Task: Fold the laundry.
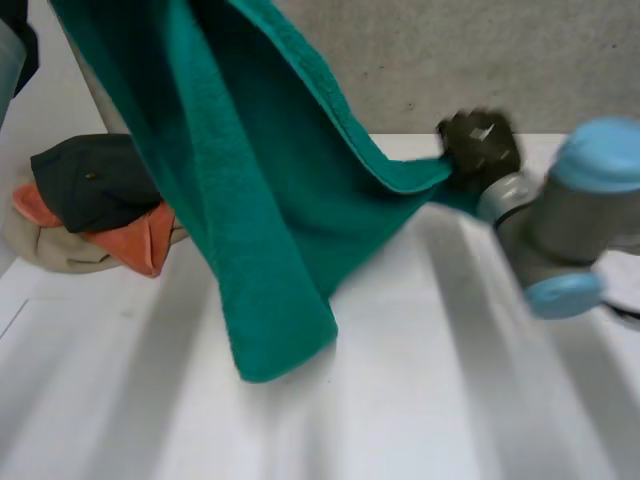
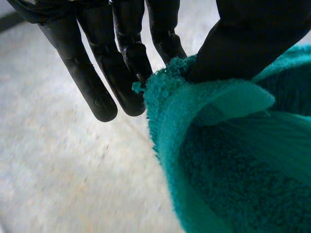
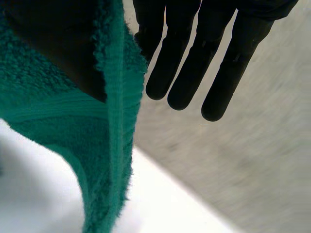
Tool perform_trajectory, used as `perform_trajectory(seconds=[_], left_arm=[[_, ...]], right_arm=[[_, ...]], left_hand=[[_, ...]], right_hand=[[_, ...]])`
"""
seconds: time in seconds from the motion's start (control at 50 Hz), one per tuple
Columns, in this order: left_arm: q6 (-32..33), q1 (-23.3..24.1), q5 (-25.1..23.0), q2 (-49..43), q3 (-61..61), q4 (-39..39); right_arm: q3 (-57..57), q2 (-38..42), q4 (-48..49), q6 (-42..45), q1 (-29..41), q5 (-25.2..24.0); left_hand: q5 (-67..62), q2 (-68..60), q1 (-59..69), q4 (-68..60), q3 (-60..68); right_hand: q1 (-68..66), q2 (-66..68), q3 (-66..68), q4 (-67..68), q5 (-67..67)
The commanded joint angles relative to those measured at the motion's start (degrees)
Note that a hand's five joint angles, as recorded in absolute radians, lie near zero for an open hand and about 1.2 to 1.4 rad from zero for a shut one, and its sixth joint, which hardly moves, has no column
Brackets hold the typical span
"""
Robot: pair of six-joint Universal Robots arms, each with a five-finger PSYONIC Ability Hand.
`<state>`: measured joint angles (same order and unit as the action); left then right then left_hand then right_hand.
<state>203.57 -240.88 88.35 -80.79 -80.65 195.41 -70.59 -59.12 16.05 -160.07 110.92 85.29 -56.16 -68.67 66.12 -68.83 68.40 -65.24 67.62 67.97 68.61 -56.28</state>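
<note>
A teal towel hangs in the air above the white counter, stretched between the two hands. The right hand holds one corner above the counter's far edge, toward its right side. In the right wrist view the fingers are straight, and the towel's hemmed edge is pinched between the thumb and the nearest finger.

The left hand grips another part of the towel's edge. Its fingers are also straight, and the thumb presses the fuzzy corner against the closest finger.

From the right hand the cloth rises toward the left. A long folded section drops down over the middle of the counter; I cannot tell whether its lower end touches the surface.

At the counter's far left edge lies a pile of clothes, with a dark garment on top of orange and beige pieces. The pile is apart from the towel.
</note>
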Motion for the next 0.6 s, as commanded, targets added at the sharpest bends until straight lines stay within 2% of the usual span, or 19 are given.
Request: perform_trajectory(seconds=[0.02, 0.08, 0.12, 0.2, 0.3, 0.4, 0.48, 0.52, 0.54, 0.6], left_arm=[[-0.3, -14.1, -0.8, -1.4, -2.5, -6.6], [-0.5, -18.3, -2.8, -3.8, -4.7, -8.4], [-0.5, -19.3, -4.8, -5.4, -5.7, -9.3], [-0.8, -19.3, -9.7, -10.2, -7.6, -12.8], [-0.5, -17.1, -11.9, -17.5, -8.0, -14.6], [0.0, -15.8, -10.7, -27.7, -2.1, -13.3], [0.1, -14.9, -6.4, -36.3, 10.4, -8.7], [0.0, -13.7, -5.1, -39.7, 18.1, -5.9], [-0.1, -13.3, -4.9, -40.7, 20.9, -4.7], [-0.3, -13.0, -4.8, -44.0, 29.7, 2.7]], right_arm=[[2.6, -16.2, -21.7, 17.2, -7.9, -8.6], [6.8, -19.9, -30.8, 20.8, -13.3, -9.3], [7.9, -21.7, -34.5, 21.5, -15.4, -9.8], [8.6, -24.7, -42.0, 23.0, -17.9, -10.9], [5.9, -20.6, -46.5, 25.3, -18.5, -13.2], [6.1, -14.5, -45.0, 26.7, -18.0, -12.3], [11.7, -6.4, -39.7, 27.1, -17.7, -9.0], [15.2, -3.6, -34.3, 26.0, -16.7, -6.2], [17.4, -2.5, -28.5, 25.0, -15.0, -4.5], [19.8, -2.0, -17.0, 23.2, -12.8, -2.4]], left_hand=[[-13.8, -11.3, 13.9, -11.2, 11.6], [-13.8, -11.3, 13.9, -11.2, 11.6], [-13.8, -11.3, 13.9, -11.2, 11.6], [-13.8, -11.3, 13.9, -11.2, 11.6], [-13.8, -11.3, 13.9, -11.2, 11.6], [-13.8, -11.3, 13.9, -11.2, 11.6], [-13.8, -11.3, 13.9, -11.2, 11.6], [-13.8, -11.3, 13.9, -11.2, 11.6], [-13.8, -11.3, 13.9, -11.2, 11.6], [-13.8, -11.3, 13.9, -11.2, 11.6]], right_hand=[[-14.8, 12.4, 12.0, 11.4, -13.7], [-14.8, 12.4, 12.0, 11.4, -13.7], [-14.8, 12.4, 12.0, 11.4, -13.7], [-14.8, 12.4, 12.0, 11.4, -13.7], [-14.8, 12.4, 12.0, 11.4, -13.7], [-14.8, 12.4, 12.0, 11.4, -13.7], [-14.8, 12.4, 12.0, 11.4, -13.7], [-14.8, 12.4, 12.0, 11.4, -13.7], [-14.8, 12.4, 12.0, 11.4, -13.7], [-14.8, 12.4, 12.0, 11.4, -13.7]])
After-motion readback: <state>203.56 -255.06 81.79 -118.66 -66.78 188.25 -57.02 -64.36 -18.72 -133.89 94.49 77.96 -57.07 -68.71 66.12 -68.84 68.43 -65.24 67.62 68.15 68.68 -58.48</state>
